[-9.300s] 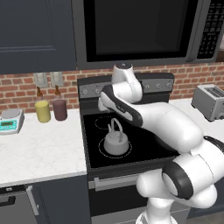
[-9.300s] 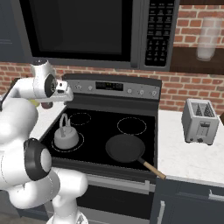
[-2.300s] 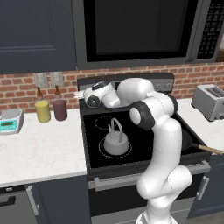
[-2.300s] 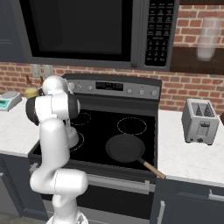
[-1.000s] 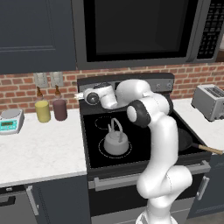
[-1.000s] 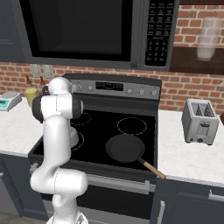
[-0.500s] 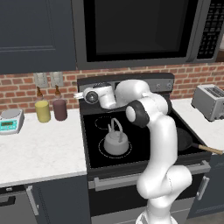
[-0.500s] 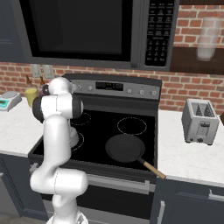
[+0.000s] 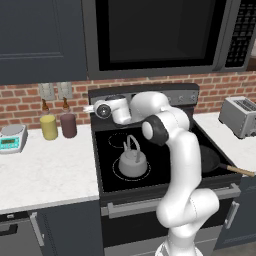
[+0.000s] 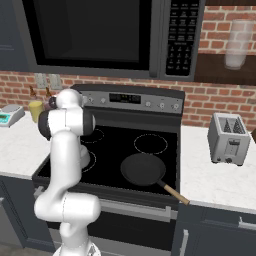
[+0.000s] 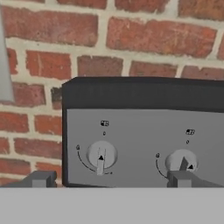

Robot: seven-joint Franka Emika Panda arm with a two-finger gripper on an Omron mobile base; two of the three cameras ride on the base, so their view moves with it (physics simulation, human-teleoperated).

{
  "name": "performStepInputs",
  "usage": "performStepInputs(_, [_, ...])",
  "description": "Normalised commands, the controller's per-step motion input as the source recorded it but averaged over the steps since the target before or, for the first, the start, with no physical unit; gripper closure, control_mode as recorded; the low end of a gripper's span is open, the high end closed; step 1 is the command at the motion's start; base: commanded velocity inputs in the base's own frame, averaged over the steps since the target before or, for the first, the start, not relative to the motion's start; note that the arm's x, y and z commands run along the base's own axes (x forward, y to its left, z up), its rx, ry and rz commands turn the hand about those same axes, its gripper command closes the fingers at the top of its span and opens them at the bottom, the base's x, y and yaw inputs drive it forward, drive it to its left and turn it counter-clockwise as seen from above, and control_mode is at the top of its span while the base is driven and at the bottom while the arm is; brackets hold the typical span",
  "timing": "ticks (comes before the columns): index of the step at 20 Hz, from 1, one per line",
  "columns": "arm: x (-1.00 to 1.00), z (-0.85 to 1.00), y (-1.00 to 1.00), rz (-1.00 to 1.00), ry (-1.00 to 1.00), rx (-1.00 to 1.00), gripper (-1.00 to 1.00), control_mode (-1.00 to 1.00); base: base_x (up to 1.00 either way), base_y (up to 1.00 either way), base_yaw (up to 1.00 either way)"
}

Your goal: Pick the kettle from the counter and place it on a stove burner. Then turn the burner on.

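With the arm hiding the kettle's (image 9: 132,161) far side, the fingers (image 11: 109,180) stood spread wide before the stove's leftmost knob (image 11: 101,156), a second knob (image 11: 183,162) just right, the kettle below on the stove burner (image 9: 132,168).

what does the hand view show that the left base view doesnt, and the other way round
Hand view alone: the leftmost knob and its neighbour close up, with pointer marks, and the two fingertips apart.

Left base view alone: the kettle sitting on the stove burner, the counter, the frying pan and the toaster.

Both: the stove's back panel against the brick wall.
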Motion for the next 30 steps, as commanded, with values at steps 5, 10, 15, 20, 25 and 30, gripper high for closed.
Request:
performStepInputs(5, [0.17, 0.00, 0.06, -0.02, 0.00, 0.00, -1.00, -1.00, 0.00, 0.00, 0.00])
performStepInputs(10, [0.09, 0.00, 0.00, -0.01, 0.00, 0.00, -1.00, -1.00, 0.00, 0.00, 0.00])
performStepInputs(15, [0.11, 0.00, 0.00, 0.00, 0.00, 0.00, -1.00, -1.00, 0.00, 0.00, 0.00])
performStepInputs(20, [0.05, -0.02, 0.00, 0.00, 0.00, 0.00, -1.00, -1.00, 0.00, 0.00, 0.00])
performStepInputs(25, [0.00, -0.03, 0.00, -0.01, 0.00, 0.00, -1.00, -1.00, 0.00, 0.00, 0.00])
performStepInputs(30, [0.00, -0.10, 0.01, -0.01, 0.00, 0.00, -1.00, -1.00, 0.00, 0.00, 0.00])
